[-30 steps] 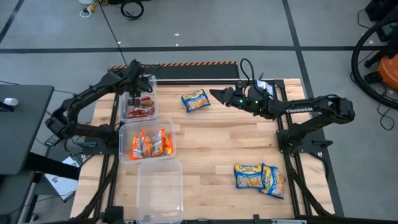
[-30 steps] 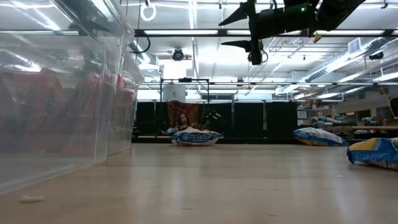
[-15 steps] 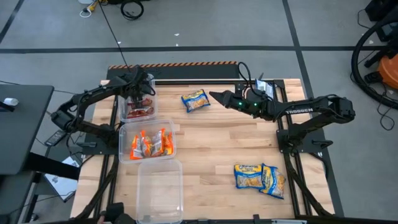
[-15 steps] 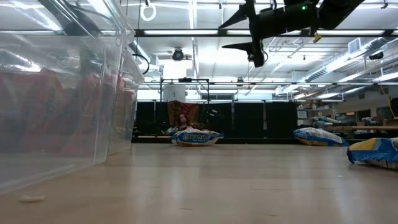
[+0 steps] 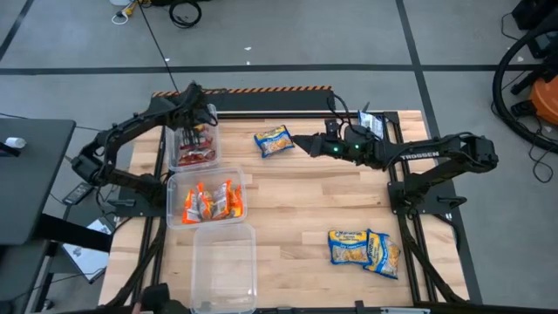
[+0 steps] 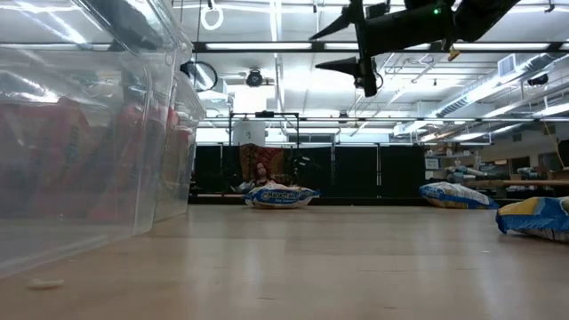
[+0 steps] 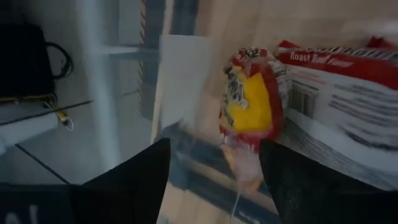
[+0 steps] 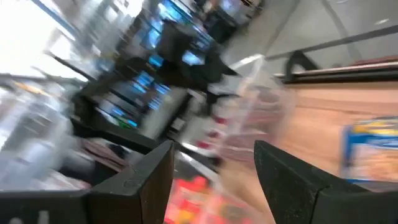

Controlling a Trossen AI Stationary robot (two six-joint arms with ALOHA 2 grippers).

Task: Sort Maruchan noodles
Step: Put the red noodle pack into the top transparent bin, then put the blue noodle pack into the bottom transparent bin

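Here the left hand [image 5: 197, 125] hangs over the far clear plastic bin [image 5: 209, 114] on the table's left side, its fingers [image 7: 130, 180] spread apart with nothing between them. Just below it, in the left wrist view, a red-and-yellow ramen packet [image 7: 250, 109] stands on edge beside a red-and-white packet marked "Roast Beef" [image 7: 348, 102] — both lie inside that bin.

The middle clear bin [image 5: 241, 178] holds the orange ramen packets [image 5: 209, 203], and the near clear bin [image 5: 248, 228] sits just in front of it.

The right hand [image 5: 296, 139] hovers above the light wooden table [image 5: 314, 205] at its far middle, fingers [image 8: 134, 180] parted and holding nothing, pointing left at a single blue-and-yellow ramen packet [image 5: 274, 141] lying just beside its tips. Two more blue-and-yellow packets [image 5: 364, 249] lie side by side, overlapping, at the table's near right — well apart from both hands.
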